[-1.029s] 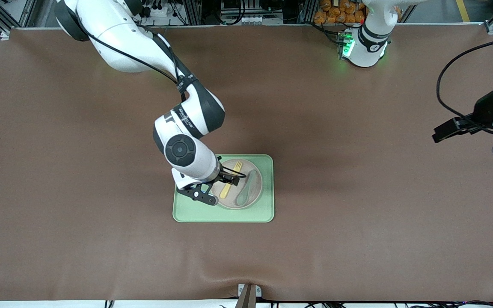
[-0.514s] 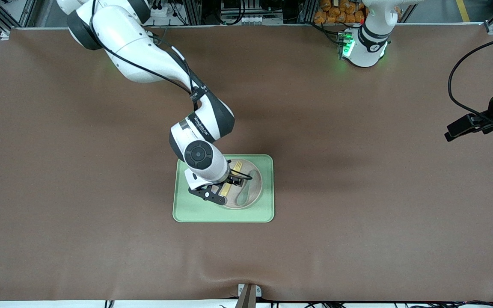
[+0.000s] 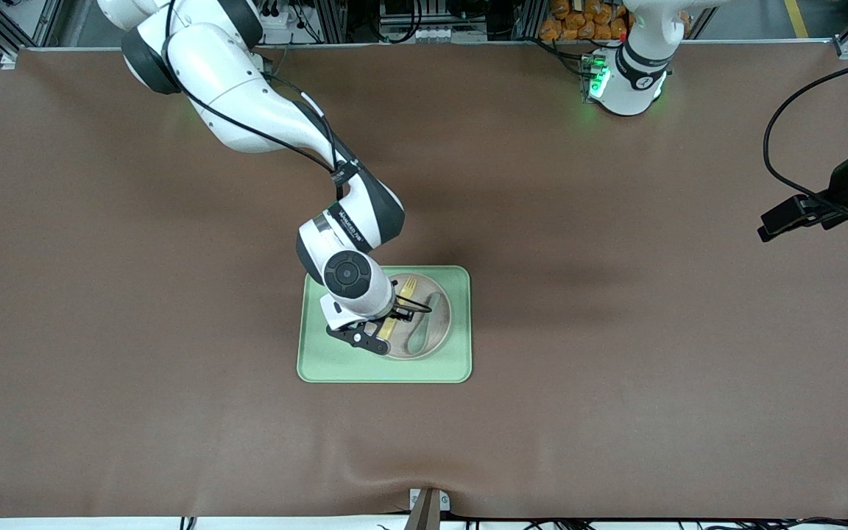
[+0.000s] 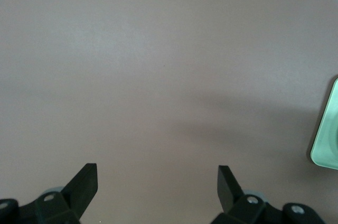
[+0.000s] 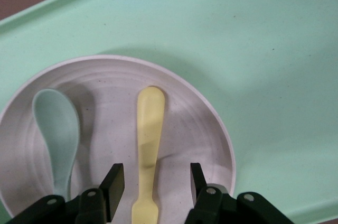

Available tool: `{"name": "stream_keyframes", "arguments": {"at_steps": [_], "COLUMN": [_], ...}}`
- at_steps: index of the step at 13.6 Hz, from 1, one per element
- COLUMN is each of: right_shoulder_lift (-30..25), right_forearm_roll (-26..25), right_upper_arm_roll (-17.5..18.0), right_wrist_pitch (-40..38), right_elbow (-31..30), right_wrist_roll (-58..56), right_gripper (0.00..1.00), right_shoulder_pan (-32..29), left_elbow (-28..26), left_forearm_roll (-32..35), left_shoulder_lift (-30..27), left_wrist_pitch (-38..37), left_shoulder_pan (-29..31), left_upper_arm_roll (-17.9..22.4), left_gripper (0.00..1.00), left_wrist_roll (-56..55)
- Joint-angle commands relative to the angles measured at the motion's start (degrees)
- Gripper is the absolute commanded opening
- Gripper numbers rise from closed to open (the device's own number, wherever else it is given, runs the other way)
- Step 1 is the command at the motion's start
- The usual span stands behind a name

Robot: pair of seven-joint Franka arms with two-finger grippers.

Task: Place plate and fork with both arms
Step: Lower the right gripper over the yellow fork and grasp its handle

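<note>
Hovering low over the plate (image 3: pixel 424 324), the right hand (image 5: pixel 153 182) has its fingers (image 5: pixel 115 177) spread w/ the fork (image 5: pixel 149 150) handle lying between them, not pinched; gaps show on both sides of the handle. Fork lies flat on the plate, its prongs twd the robots' bases in the front view. Spoon (image 5: pixel 58 134) lies beside the fork on the same plate, apart from it, on the side twd the left arm's end of the bench (image 3: pixel 615 368). Plate sits in the green tray (image 3: pixel 321 368), in the part twd the left arm's end, approx mid-bench. Left hand (image 4: pixel 157 182) waits up over bare bench at the left arm's end, well apart from the tray, fingers spread & holding nothing.
</note>
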Motion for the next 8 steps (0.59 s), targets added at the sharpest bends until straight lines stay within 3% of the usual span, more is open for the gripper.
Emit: {"name": "stream_keyframes", "arguments": {"at_steps": [1, 8], "right_shoulder_lift": [0.46, 1.68], "right_forearm_roll": [-0.34, -0.34], "right_upper_arm_roll": [-0.39, -0.30], "right_wrist_pitch": [2.21, 2.84], "right_elbow": [-0.15, 0.37], "right_wrist_roll": [1.60, 2.83], "right_gripper": [0.53, 0.43], "right_shoulder_pan": [0.57, 0.83], "left_elbow": [-2.31, -3.01], "left_forearm_roll": [0.32, 0.32], "left_shoulder_lift": [-2.00, -2.79], "left_wrist_pitch": [1.46, 1.46], "left_shoulder_pan": [0.82, 0.82], "left_upper_arm_roll": [-0.77, -0.86], "left_gripper": [1.00, 1.00], "left_wrist_roll": [0.52, 0.61]}}
